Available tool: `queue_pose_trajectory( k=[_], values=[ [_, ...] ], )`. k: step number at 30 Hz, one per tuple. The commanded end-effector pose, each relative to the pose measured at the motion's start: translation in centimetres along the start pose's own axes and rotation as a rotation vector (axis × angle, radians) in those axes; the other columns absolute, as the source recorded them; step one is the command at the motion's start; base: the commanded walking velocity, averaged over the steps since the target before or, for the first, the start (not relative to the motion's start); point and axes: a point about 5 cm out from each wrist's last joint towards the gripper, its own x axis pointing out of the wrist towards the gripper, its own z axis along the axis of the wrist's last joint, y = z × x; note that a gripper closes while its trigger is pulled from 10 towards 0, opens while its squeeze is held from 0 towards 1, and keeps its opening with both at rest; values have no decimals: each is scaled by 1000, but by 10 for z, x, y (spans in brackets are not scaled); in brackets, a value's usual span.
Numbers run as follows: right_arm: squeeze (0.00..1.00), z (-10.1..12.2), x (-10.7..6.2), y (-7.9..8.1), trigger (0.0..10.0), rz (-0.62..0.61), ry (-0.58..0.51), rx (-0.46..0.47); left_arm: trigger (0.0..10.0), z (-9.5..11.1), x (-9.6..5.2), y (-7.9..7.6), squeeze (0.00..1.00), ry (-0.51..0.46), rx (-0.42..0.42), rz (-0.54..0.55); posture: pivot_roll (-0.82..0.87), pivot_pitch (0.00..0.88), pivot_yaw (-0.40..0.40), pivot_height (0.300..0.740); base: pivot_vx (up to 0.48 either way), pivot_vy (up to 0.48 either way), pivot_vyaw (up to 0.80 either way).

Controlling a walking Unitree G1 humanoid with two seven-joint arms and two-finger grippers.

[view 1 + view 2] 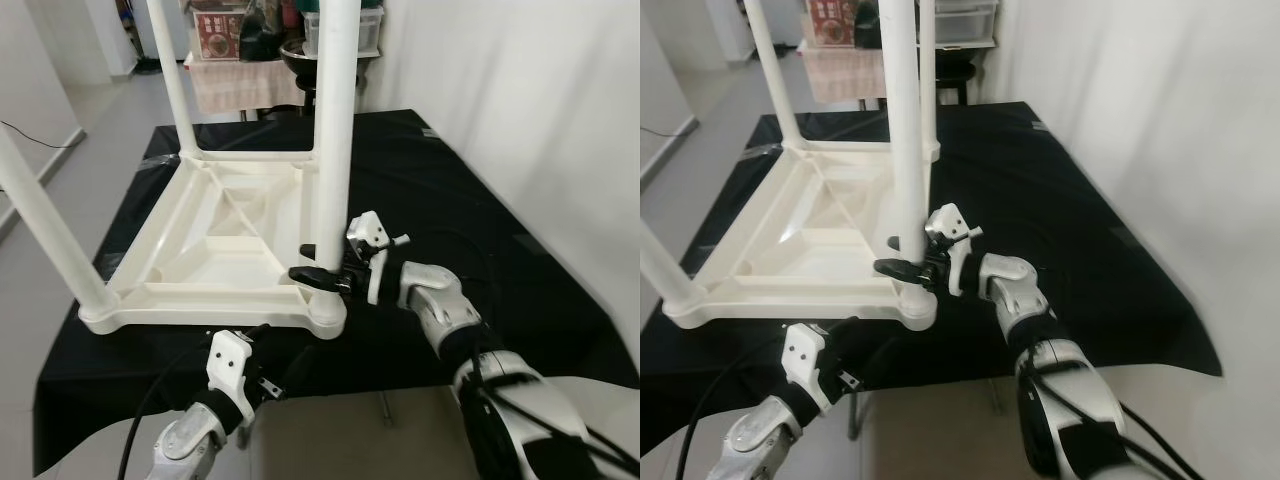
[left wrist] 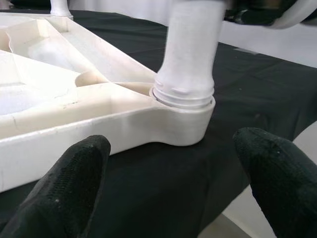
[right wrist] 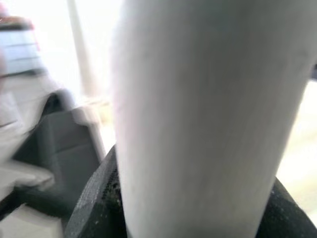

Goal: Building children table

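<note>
A: Start with the left eye view. Where's your table?

B: The white tabletop (image 1: 215, 240) lies upside down on the black cloth (image 1: 470, 210), ribs facing up. Three legs show here: one at 8 o'clock (image 1: 50, 235), one at 11 o'clock (image 1: 175, 75), and the near leg (image 1: 335, 130) standing upright in the corner socket (image 1: 322, 312) at roughly 5 o'clock of the top.

A: And your right gripper?

B: The right gripper (image 1: 318, 264) reaches in from 3 o'clock and its black fingers clasp the near leg low down, just above the socket. The left gripper (image 1: 262, 345) sits at 6 o'clock, just below the tabletop's near edge, apart from it.

A: The right eye view?

B: Same scene. You see the right gripper's fingers (image 1: 898, 268) wrapped around the leg (image 1: 902, 120), and shelves with boxes (image 1: 958, 22) at 12 o'clock beyond the cloth.

A: Left wrist view?

B: Its two fingertips (image 2: 74, 178) stand wide apart, released, holding nothing. Between them you look at the corner socket (image 2: 183, 121) with the leg's ringed base (image 2: 185, 94) seated in it.

A: Right wrist view?

B: Blurred. The white leg (image 3: 198, 109) stands right against the lens, with black finger (image 3: 96, 203) on both sides of it, clenched on the leg.
</note>
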Motion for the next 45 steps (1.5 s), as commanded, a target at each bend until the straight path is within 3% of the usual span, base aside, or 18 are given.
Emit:
queue_pose_trajectory(
  k=[1,3,6,14,15,18,19,20,23,24,25,26,27,34,35,36,37,45],
  values=[
    [0,-41,-8,8,0,-259,149,96,10000,0,-4,1,0,10,2,-8,6,0,-14,740,0,0,0],
    [0,-50,-8,14,0,-369,172,130,10000,0,-5,1,0,10,1,-8,6,0,-14,740,0,0,0],
    [0,-83,4,66,0,-531,152,217,10000,0,-5,3,0,18,12,-4,14,0,0,740,0,0,0],
    [0,-67,22,53,0,-503,160,159,10000,-1,-5,3,0,21,18,-4,32,0,-18,740,0,0,0],
    [0,-56,29,53,10000,-465,139,161,10000,-1,-4,3,0,20,22,-2,39,0,-21,740,0,0,0],
    [0,-51,32,54,10000,-440,120,162,10000,-1,-4,3,0,20,23,0,39,0,-21,740,0,0,0],
    [1000,-44,36,54,10000,-361,91,172,10000,-1,-3,3,0,19,24,1,43,0,-19,740,0,0,0],
    [1000,-44,36,54,10000,-361,91,172,10000,-1,-3,3,0,19,24,1,43,0,-19,740,0,0,0],
    [1000,-17,38,52,10000,-19,-4,144,10000,0,-2,2,0,17,23,0,42,0,-20,740,0,0,0],
    [1000,-17,38,52,10000,-19,-4,144,10000,0,-2,2,0,17,23,0,42,0,-20,740,0,0,0],
    [624,-11,36,44,10000,60,3,89,10000,0,-1,2,0,16,22,-1,43,0,-22,740,0,0,0],
    [624,-7,33,38,10000,99,14,52,10000,0,-1,2,0,15,21,-1,44,0,-24,740,0,0,0],
    [0,-3,31,32,10000,139,34,9,10000,0,0,2,0,14,21,0,49,0,-28,740,0,0,0],
    [0,15,28,14,10000,256,86,-20,10000,0,0,2,0,10,27,7,69,0,-41,740,0,0,0],
    [0,16,28,14,7137,259,86,-19,10000,0,0,2,0,9,27,7,69,0,-41,740,0,0,0],
    [0,16,28,14,7137,259,86,-19,10000,0,0,2,0,9,27,7,69,0,-41,740,0,0,0],
    [0,20,30,11,0,251,95,-11,10000,0,0,1,0,10,29,7,80,0,-43,740,0,0,0],
    [0,19,26,3,0,210,101,-3,10000,1,-1,1,0,9,29,8,78,0,-45,740,0,0,0]
  ],
)
